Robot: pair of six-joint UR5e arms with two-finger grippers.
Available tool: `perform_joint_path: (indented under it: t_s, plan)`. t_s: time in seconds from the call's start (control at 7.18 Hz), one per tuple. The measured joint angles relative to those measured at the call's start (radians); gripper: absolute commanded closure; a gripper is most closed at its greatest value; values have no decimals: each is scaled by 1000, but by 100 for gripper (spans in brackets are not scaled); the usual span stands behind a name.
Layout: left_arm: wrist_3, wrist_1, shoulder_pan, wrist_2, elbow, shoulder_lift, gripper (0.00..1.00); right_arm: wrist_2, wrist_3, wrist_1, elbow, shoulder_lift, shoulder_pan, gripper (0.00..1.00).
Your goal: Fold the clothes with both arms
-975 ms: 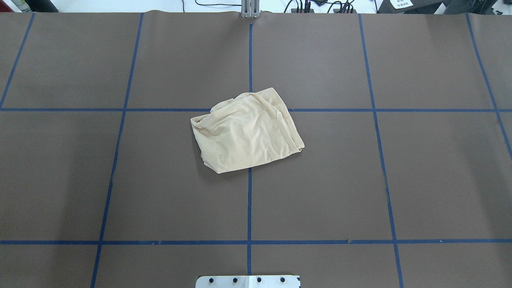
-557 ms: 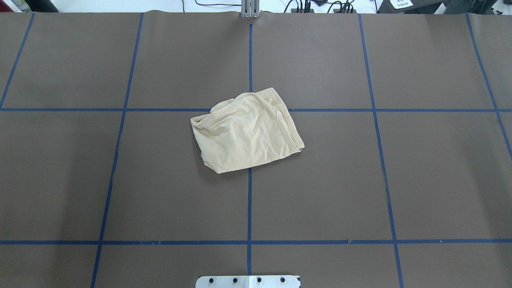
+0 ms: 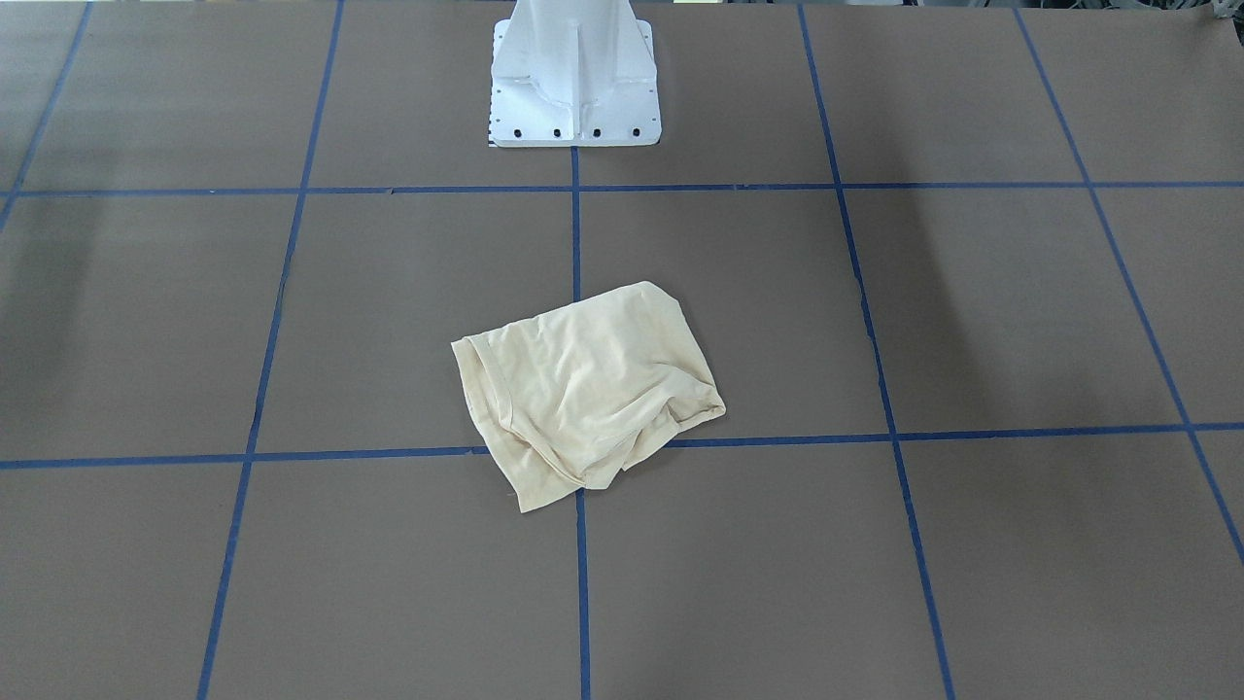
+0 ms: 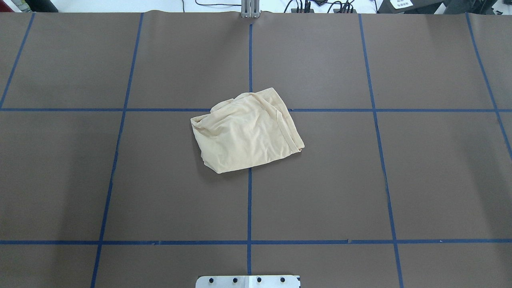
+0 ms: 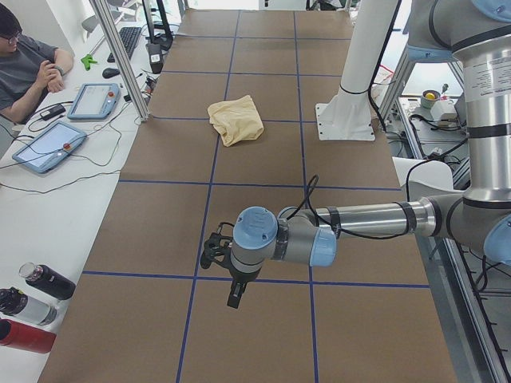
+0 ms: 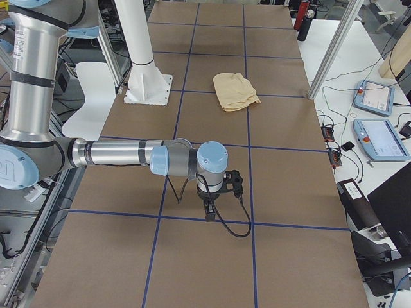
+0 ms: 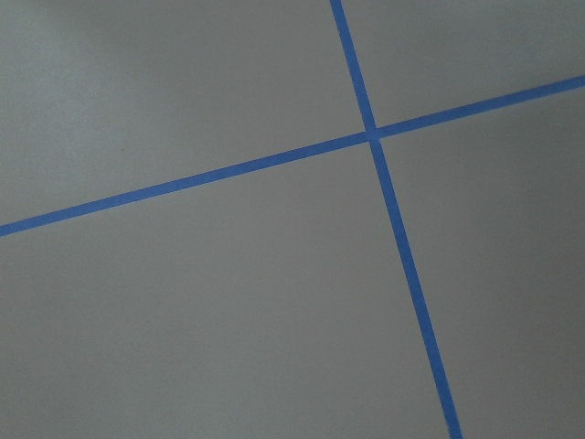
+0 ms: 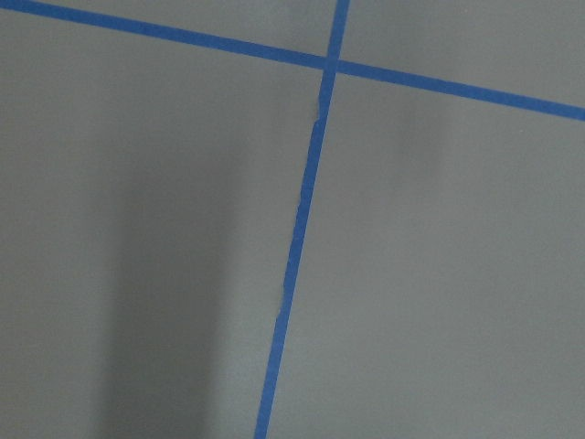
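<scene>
Surface: broad brown paper-covered tabletop point(image 4: 160, 180), squared off by blue tape lines point(image 4: 249, 200), with a white pedestal base point(image 3: 573, 87) at the robot's edge.
Arms: the grey and silver left arm point(image 5: 367, 219) and right arm point(image 6: 115, 154) each reach out low over their own end of the table, outside the overhead view.
Garment: pale cream-yellow jersey shirt point(image 4: 246, 134), a compact, wrinkled bundle at the table's centre, lying across the crossing of two tape lines.
Long axis: left to right across the table, skewed so its right, hemmed end lies farther from the robot.
Direction from grippers: inward from both; the shirt sits between them, well apart from each.
Nearer arm: no clear difference, though the bundle sits slightly to the left of the centre line.
Left gripper point(image 5: 233, 299): black, pointing down over bare table; opening cannot be told.
Right gripper point(image 6: 209, 212): the same, holding nothing visible.
Writing: none readable; no print or neck label shows.
</scene>
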Motion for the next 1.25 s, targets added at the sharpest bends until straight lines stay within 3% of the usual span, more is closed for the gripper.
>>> perform_joint_path:
  t_s: [1.25]
  plan:
    - [0, 0, 0, 2, 9, 1, 0, 2, 0, 19, 3, -1, 0, 0]
